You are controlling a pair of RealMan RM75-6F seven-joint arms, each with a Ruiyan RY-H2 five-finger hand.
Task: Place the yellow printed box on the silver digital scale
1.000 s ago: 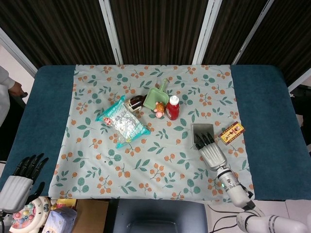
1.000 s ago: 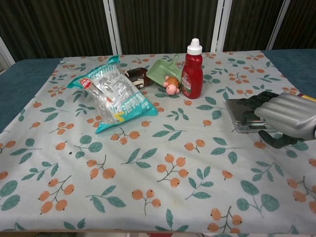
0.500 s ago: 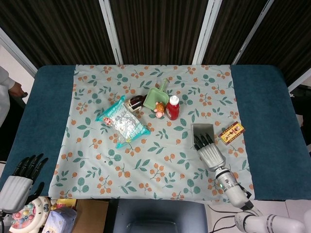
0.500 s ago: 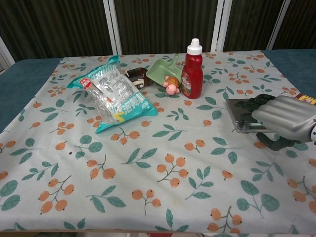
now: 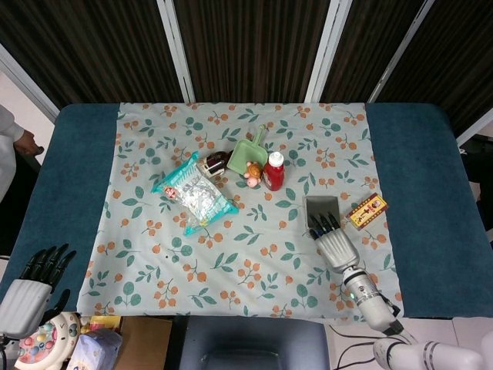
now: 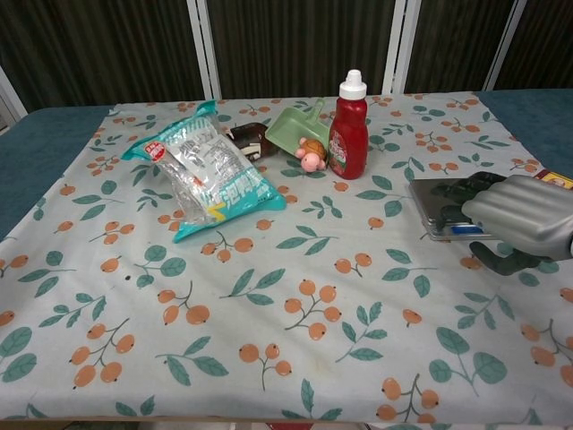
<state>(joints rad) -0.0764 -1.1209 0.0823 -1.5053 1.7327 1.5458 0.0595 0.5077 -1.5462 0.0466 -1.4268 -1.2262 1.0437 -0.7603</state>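
The yellow printed box [image 5: 367,211] lies flat on the floral cloth, just right of the silver digital scale [image 5: 321,208]. In the chest view only its corner [image 6: 557,179] shows behind my right hand [image 6: 524,215]. My right hand [image 5: 333,243] lies at the scale's near edge with its fingertips over the plate, holding nothing and not touching the box. The scale [image 6: 440,199] carries nothing else. My left hand [image 5: 31,284] hangs off the table's near left corner, fingers spread and empty.
A red sauce bottle [image 5: 274,171], a green dustpan [image 5: 248,156] and a small toy [image 5: 252,173] stand behind the scale to the left. A snack bag [image 5: 195,194] lies further left. Toys and a carton sit below the table edge at bottom left.
My right hand has stayed in place at the scale. The box, the scale and my left hand have not moved.
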